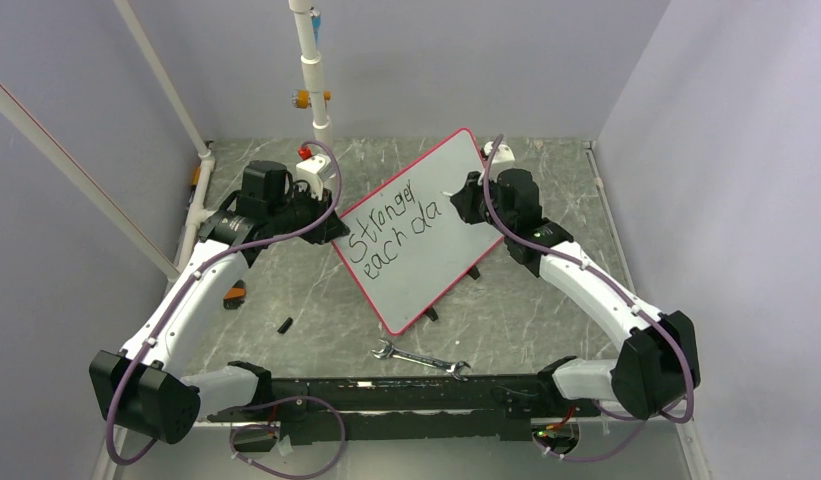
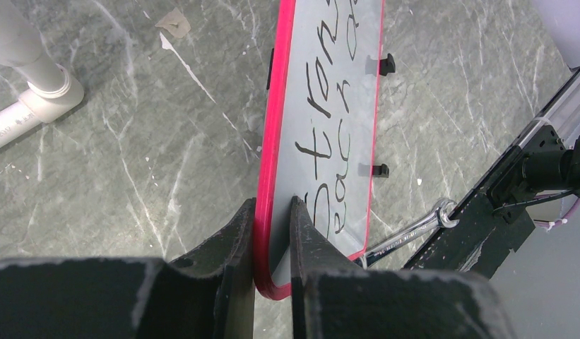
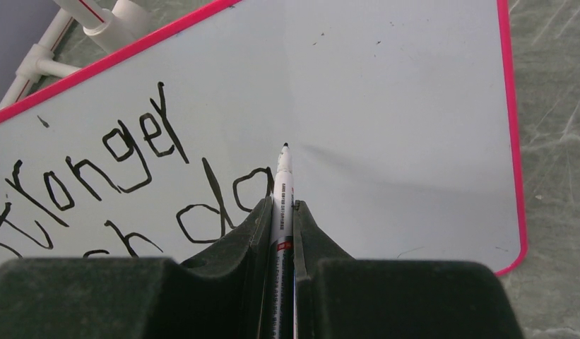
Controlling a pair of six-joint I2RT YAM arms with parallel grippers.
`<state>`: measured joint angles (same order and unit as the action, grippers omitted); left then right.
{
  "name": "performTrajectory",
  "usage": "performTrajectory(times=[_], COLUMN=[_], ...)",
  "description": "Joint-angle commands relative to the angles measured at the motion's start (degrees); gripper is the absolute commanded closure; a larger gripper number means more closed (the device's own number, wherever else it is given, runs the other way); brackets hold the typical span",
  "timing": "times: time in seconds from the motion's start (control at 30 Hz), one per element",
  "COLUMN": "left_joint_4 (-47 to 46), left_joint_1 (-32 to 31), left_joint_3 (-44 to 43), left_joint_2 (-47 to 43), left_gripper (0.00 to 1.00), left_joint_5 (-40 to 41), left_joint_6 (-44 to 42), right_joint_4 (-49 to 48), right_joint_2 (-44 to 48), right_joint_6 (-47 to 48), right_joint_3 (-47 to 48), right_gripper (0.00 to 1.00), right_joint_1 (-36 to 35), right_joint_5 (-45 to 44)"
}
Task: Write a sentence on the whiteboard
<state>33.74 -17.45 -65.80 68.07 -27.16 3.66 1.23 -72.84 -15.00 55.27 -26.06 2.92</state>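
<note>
Above the grey, marble-veined table in front of me, the whiteboard is held up, tilted and turned diagonally near the middle. It is a smooth, glossy white rectangle with rounded corners and a thin red-pink rim, and small black feet show along its near-right edge. The sentence runs across it in loose black handwriting, "Stronger" on the upper line and "each da" below. The left arm reaches forward from its base with the elbow out and the wrist bent inward. The left gripper, matte black and scuffed, is pinched narrowly on the board's rim at its left corner. The right arm mirrors it from the other side, and the right gripper is closed tight around a slim marker. The marker has a white barrel and a black tip, and its fine print is too small to read. The tip points at the board just beside the "a"; I cannot tell whether it touches. A shiny steel wrench lies flat near the arms' bases.
</note>
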Motion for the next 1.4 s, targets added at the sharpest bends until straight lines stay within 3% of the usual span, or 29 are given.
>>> performTrajectory(times=[0.0,0.9,1.37], left_joint_4=[-1.8,-1.9,-2.0], left_joint_1=[0.4,0.4,0.4], left_joint_3=[-0.4,-0.5,-0.4], left_joint_2=[-0.7,-0.8,-0.7], left_gripper=[1.00,1.00,1.00], left_joint_5=[8.2,8.1,8.2], left_joint_6=[-6.3,-6.3,-6.3], right_joint_4=[-3.5,-4.0,-2.8], right_joint_2=[-1.0,-0.4,0.2], right_joint_6=[-0.5,-1.7,-1.4], right_joint_3=[2.7,-4.5,-4.6], right_gripper=[1.00,1.00,1.00], right_joint_1=[-0.1,-0.1,0.0], right_joint_5=[0.1,2.3,-1.2])
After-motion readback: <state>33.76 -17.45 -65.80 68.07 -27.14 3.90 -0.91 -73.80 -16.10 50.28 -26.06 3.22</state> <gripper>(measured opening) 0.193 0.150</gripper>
